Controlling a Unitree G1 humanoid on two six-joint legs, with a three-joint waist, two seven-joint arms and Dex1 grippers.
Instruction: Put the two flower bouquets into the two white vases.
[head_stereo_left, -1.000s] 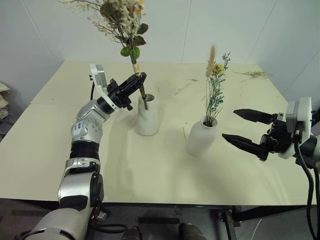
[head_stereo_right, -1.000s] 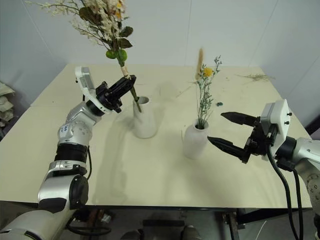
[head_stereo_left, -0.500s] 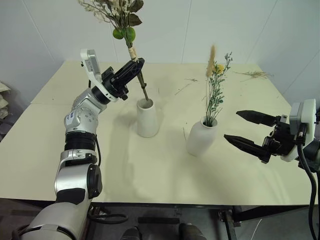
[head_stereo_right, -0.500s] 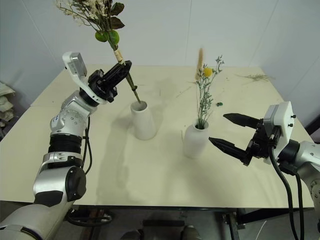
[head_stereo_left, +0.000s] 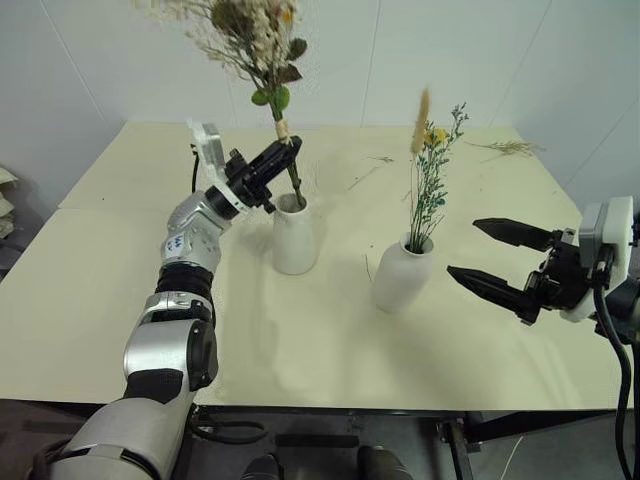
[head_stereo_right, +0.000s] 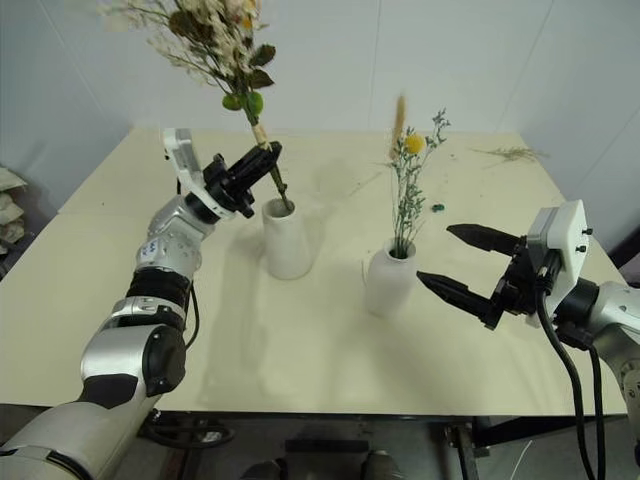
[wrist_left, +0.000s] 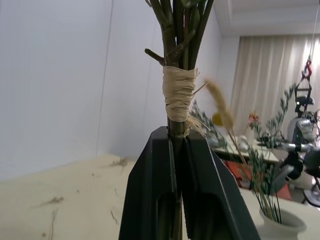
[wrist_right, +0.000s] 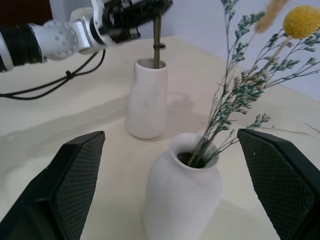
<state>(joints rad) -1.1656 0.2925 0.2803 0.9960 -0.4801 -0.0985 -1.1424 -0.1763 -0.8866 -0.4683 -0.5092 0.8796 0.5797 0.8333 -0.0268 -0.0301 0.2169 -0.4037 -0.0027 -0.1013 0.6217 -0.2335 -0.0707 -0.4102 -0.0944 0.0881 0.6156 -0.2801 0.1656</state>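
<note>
Stems of the bushy bouquet (head_stereo_left: 258, 40) are already dipping into the mouth of the cylinder vase (head_stereo_left: 295, 235), which stands near the middle of the table (head_stereo_left: 110, 290), a little toward the far edge. My left gripper (head_stereo_left: 283, 157) is clamped on the stems just under the raffia wrap (wrist_left: 179, 94); in the left wrist view the two black fingers (wrist_left: 150, 200) pinch them tight between them. The slim bouquet (head_stereo_left: 430, 170), with its yellow flower and tan plume, sits in the rounder bottle vase (head_stereo_left: 402, 275) to the right of the cylinder, nearer the right edge. My right gripper (head_stereo_left: 505, 262) hangs just beside that vase, its fingers spread wide and holding nothing. For the step in hand, I judge I should keep the stems centred over the opening and lower them straight, because the bunch leans back and to the left and its heavy head could tip the light vase if the stems drag on the rim. I would release only once the stems rest deep inside. A small blue mark shows on my left forearm, too small for me to read; I see no other writing. Loose dried twigs (head_stereo_left: 510, 148) lie by the far right corner.
</note>
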